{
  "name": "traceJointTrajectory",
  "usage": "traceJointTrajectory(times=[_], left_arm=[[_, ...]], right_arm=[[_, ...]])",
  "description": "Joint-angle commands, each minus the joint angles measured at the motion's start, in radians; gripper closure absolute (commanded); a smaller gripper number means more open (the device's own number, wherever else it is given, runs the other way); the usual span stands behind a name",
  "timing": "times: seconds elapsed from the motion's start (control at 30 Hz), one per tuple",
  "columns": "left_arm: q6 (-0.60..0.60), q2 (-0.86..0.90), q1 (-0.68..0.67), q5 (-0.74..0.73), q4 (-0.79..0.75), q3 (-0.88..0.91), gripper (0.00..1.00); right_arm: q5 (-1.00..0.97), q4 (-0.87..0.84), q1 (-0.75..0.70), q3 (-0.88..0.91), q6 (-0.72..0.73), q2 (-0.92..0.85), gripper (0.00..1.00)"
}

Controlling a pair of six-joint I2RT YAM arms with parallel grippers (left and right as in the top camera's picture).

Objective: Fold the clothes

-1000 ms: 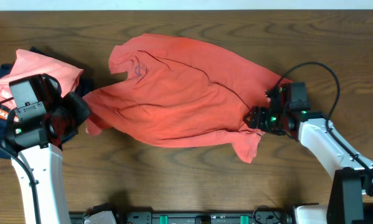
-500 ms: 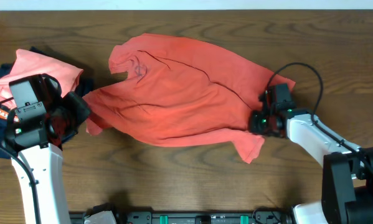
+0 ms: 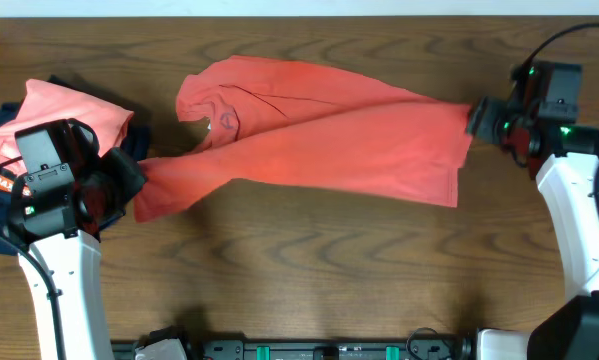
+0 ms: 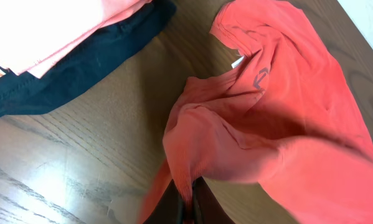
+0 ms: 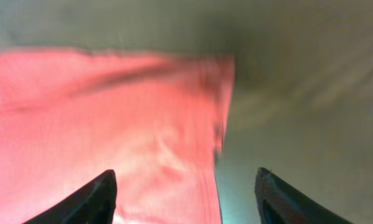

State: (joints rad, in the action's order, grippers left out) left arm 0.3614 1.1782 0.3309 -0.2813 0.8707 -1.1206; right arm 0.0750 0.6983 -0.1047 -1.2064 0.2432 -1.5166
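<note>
Across the wood-grain table (image 3: 299, 275), overhead view: coral-red t-shirt (image 3: 329, 145) lies stretched in a long, twisted band from left gripper (image 3: 131, 186) to right gripper (image 3: 476, 118). The cloth is soft and matte, roped into a narrow twist at its left end and fanning wider to a straight edge at the right. The collar, with a small dark mark, sits up near the far left of the band. A salmon-pink garment (image 3: 74, 108) lies folded at the table's left edge, just beside the left arm. Bare wood runs broad along the near side and in a narrower strip along the far side. Left wrist view: the left gripper's dark fingers are clenched together on a bunched fold of the shirt, with creases radiating out from the pinch. The salmon-pink piece rests on a navy garment (image 4: 80, 68), and a strip of table separates both from the shirt. Right wrist view, blurred: the right gripper's two dark fingertips (image 5: 93, 199) stand wide apart, released. The shirt's flat corner lies below and between them, its straight edge running down the middle, with bare table to the right. Cannot tell whether the cloth touches either finger.
</note>
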Motion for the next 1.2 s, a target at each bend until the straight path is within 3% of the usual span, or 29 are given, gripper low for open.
traceJointTrajectory(times=[0.0, 0.2, 0.33, 0.83, 1.17], left_arm=[[-0.010, 0.004, 0.002, 0.010, 0.000, 0.002, 0.94], [-0.010, 0.004, 0.002, 0.010, 0.000, 0.002, 0.94], [-0.010, 0.006, 0.002, 0.010, 0.001, 0.002, 0.94], [-0.010, 0.011, 0.002, 0.010, 0.004, 0.002, 0.94], [-0.010, 0.011, 0.002, 0.010, 0.004, 0.002, 0.94]], right_arm=[[0.007, 0.069, 0.014, 0.061, -0.023, -0.019, 0.29], [0.085, 0.128, 0.032, 0.211, -0.001, -0.019, 0.27], [0.121, 0.016, 0.071, 0.326, 0.019, -0.019, 0.25], [-0.006, -0.330, 0.134, 0.549, 0.339, -0.024, 0.25], [0.015, -0.455, 0.169, 0.560, 0.348, -0.025, 0.31]])
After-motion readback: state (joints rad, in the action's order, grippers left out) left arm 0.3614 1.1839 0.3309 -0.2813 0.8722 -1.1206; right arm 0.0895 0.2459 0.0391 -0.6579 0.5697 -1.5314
